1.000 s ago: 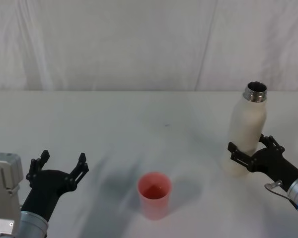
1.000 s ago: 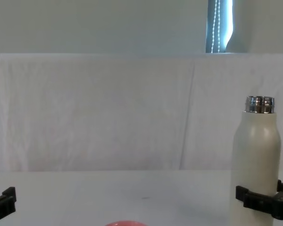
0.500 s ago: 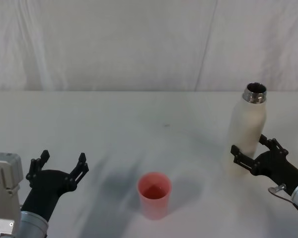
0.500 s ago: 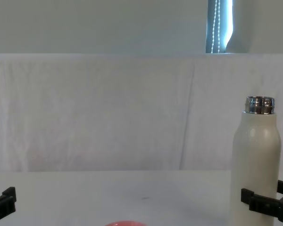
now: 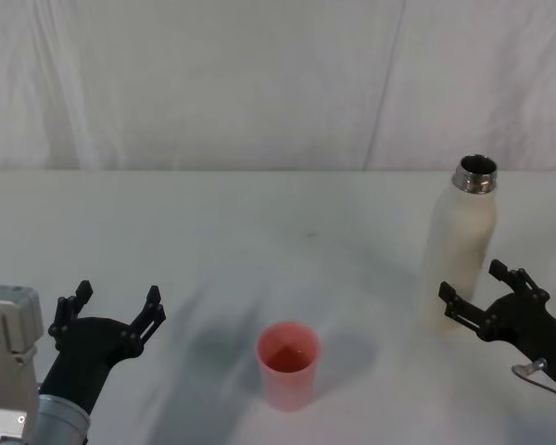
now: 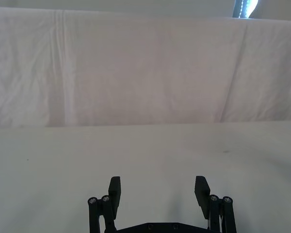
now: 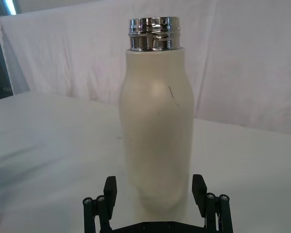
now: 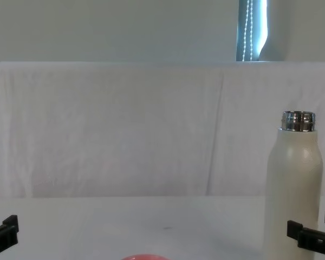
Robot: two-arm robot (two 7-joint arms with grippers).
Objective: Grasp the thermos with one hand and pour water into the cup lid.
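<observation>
Head view: the table (image 5: 259, 213), draped in white cloth, spreads beneath both arms, with a white curtain (image 5: 213, 83) hanging behind it. The thermos (image 5: 460, 243), cream-white with its steel neck uncapped, stands upright just ahead of the right gripper (image 5: 489, 295). That gripper's black fingers (image 5: 454, 298) are spread wide, one on either side of the bottle's lower body and slightly back from it, so they do not touch it. In the right wrist view the thermos (image 7: 156, 126) rises directly beyond the two fingertips of the right gripper (image 7: 156, 189), its base sitting partly between them with a gap showing at each side. The cup lid (image 5: 287, 364), a small pink-red cup, stands upright on the cloth between the two grippers, well apart from both sets of fingers, a reddish interior showing. The left gripper (image 5: 111, 301) hovers low over the near left part of the table, its fingers (image 5: 152, 304) also wide apart and holding nothing; the left wrist view shows bare cloth beyond the left gripper (image 6: 158, 187).
</observation>
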